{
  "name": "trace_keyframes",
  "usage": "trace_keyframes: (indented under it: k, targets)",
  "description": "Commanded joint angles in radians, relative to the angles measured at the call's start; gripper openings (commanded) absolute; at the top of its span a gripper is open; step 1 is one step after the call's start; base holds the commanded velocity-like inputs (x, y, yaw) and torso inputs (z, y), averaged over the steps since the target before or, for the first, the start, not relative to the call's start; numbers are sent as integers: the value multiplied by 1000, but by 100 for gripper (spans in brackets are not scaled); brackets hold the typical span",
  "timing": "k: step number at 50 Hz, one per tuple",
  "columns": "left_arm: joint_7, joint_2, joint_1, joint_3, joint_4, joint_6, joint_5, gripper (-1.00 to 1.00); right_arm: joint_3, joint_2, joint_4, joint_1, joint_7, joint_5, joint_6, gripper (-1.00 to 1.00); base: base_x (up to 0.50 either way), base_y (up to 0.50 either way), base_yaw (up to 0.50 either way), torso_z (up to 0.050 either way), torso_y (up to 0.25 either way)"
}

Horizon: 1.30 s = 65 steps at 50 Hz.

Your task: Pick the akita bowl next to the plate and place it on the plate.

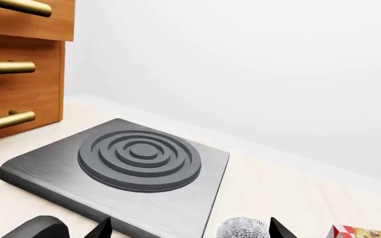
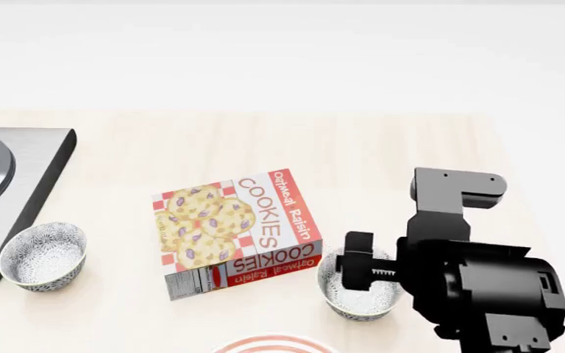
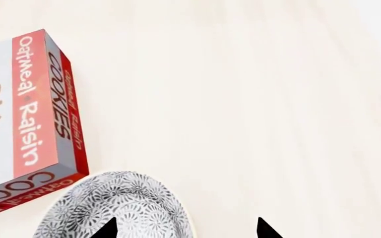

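The akita bowl (image 2: 359, 300), small and speckled grey-black-white, sits just right of the plate (image 2: 263, 344). Only the plate's red-ringed top rim shows, at the head view's bottom edge. My right gripper (image 3: 185, 229) hangs open over this bowl (image 3: 114, 208). One fingertip is above the bowl's speckled wall and the other is past its rim over bare counter. A second identical bowl (image 2: 44, 256) stands at the left by the stove. My left gripper (image 1: 189, 230) is open near that bowl (image 1: 243, 229) and holds nothing.
An Oatmeal Raisin cookie box (image 2: 233, 232) lies flat between the two bowls, close to the akita bowl. A grey stove plate with a ringed burner (image 1: 137, 158) sits at the far left. Wooden drawers with brass handles (image 1: 18, 64) rise beyond it.
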Motion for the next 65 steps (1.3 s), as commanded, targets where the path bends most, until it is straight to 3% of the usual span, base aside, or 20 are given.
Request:
trace_keyframes:
  k: [1,65]
  targets:
    - [-3,-2,1,3,1,2,-1,100,12,-2,52,1,-1,5,-12,100,0,0,0,0,0]
    - [-17,-13,5,13,0,9,-12,100,7,-13,177,-8,-73,24,-55,100,0,0,0,0,0]
